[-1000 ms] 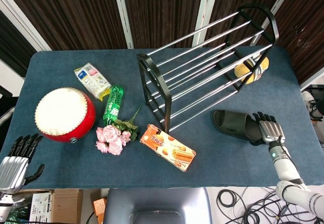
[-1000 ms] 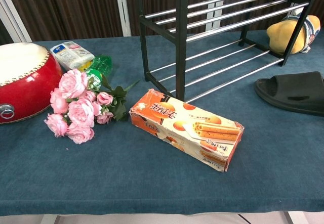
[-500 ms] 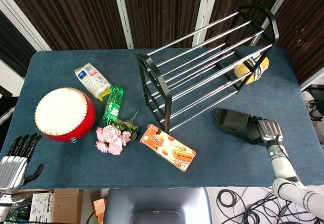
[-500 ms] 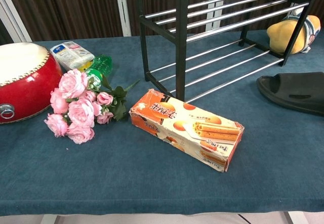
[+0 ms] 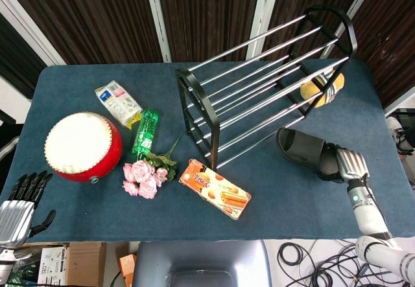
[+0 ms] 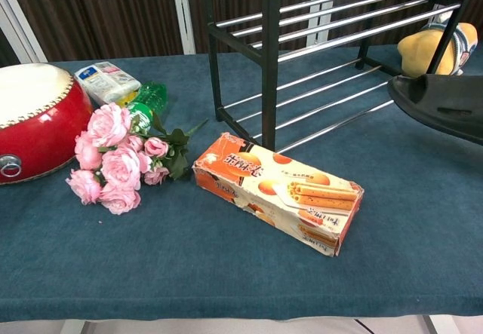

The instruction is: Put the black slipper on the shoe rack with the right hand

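Observation:
The black slipper (image 5: 307, 151) hangs above the blue table, just right of the shoe rack's lower bars. My right hand (image 5: 347, 165) grips its heel end. In the chest view the slipper (image 6: 441, 104) shows its sole tilted up at the right edge, clear of the cloth; the hand itself is outside that view. The black shoe rack (image 5: 266, 73) with silver bars stands at the back right, its shelves bare. My left hand (image 5: 18, 209) hangs open off the table's front left corner, holding nothing.
A yellow plush toy (image 5: 322, 86) lies behind the rack's right end. An orange biscuit box (image 5: 215, 188), pink flowers (image 5: 144, 175), a green bottle (image 5: 144, 133), a red drum (image 5: 82, 146) and a snack packet (image 5: 118, 103) occupy the middle and left.
My right hand closed on the slipper's heel end and lifted it off the table, carrying it slightly up and toward the rack. The left hand stayed put.

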`<control>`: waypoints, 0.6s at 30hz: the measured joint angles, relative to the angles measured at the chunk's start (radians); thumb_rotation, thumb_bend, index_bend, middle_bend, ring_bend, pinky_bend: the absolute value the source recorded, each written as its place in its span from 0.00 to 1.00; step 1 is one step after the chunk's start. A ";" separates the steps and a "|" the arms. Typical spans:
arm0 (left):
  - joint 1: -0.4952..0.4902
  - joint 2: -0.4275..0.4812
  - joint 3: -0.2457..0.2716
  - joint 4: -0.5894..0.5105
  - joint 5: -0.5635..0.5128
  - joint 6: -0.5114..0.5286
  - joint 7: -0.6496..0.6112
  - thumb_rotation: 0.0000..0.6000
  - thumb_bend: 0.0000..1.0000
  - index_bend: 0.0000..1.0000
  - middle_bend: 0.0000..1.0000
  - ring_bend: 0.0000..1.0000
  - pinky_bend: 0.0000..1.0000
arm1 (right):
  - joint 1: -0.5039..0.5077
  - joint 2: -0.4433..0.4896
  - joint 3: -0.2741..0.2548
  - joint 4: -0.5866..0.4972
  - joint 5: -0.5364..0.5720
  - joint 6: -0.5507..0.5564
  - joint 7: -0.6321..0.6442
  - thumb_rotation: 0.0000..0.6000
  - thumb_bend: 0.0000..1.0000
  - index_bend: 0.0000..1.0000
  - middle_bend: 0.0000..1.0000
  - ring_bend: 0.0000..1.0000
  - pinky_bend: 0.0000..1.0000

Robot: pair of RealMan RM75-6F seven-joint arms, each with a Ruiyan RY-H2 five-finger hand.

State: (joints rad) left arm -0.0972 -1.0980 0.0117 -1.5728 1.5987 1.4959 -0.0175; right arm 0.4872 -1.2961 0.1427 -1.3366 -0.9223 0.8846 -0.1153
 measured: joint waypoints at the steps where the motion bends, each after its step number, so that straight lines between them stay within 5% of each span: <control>1: -0.001 0.000 0.000 0.000 0.000 -0.002 -0.001 1.00 0.36 0.00 0.05 0.00 0.04 | 0.001 0.006 0.009 -0.010 0.003 -0.002 0.010 1.00 0.14 0.84 0.63 0.66 0.76; 8: -0.009 0.002 -0.002 -0.003 -0.016 -0.026 -0.002 1.00 0.36 0.00 0.05 0.00 0.04 | 0.074 0.009 0.076 -0.035 0.150 -0.066 -0.015 1.00 0.14 0.82 0.63 0.66 0.74; 18: -0.023 0.014 -0.009 -0.005 -0.039 -0.056 -0.033 1.00 0.36 0.00 0.05 0.00 0.04 | 0.334 -0.118 0.117 0.051 0.642 -0.113 -0.265 1.00 0.14 0.78 0.63 0.63 0.68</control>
State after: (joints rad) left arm -0.1202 -1.0839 0.0024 -1.5773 1.5596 1.4402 -0.0509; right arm 0.8213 -1.4144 0.2599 -1.2852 -0.2807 0.7721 -0.3805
